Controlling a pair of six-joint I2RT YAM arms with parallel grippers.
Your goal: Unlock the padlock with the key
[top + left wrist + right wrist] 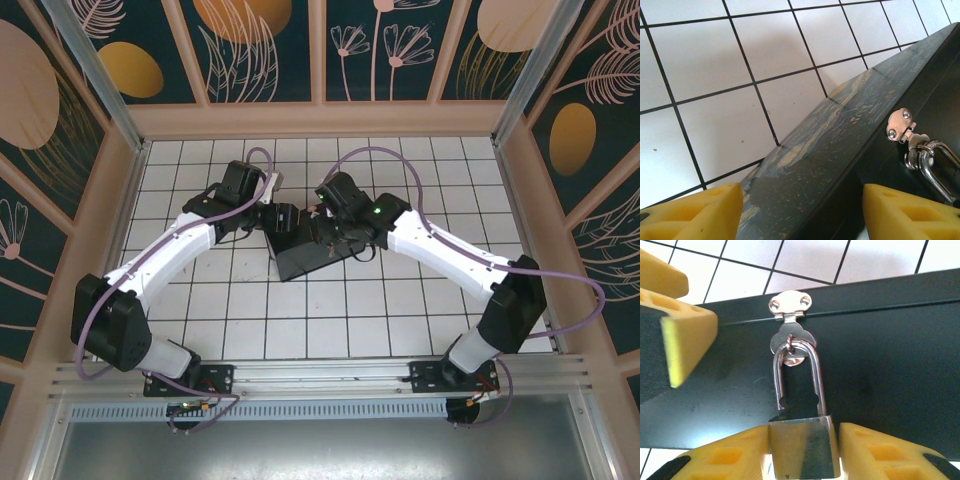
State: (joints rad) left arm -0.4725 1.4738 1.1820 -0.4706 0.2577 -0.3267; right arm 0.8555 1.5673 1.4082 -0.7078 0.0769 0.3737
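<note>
The tiny silver padlock (802, 450) hangs by its shackle from the hasp (790, 305) on the front of the black box (890, 355). The shackle's left leg stands free of the body. My right gripper (803, 442) is opening around the padlock's body, one yellow finger on each side. My left gripper (802, 212) straddles a corner of the box (840, 150), a finger on each side of the painted lid. The padlock's shackle (935, 167) shows at the right edge of the left wrist view. The key is out of view. Both grippers meet at the box (305, 258).
A finger (687, 335) of the left gripper lies over the box front, a little left of the hasp. The box sits mid-table on the white grid tiles (330, 320). Wooden walls (320, 118) close in the table at the back and both sides.
</note>
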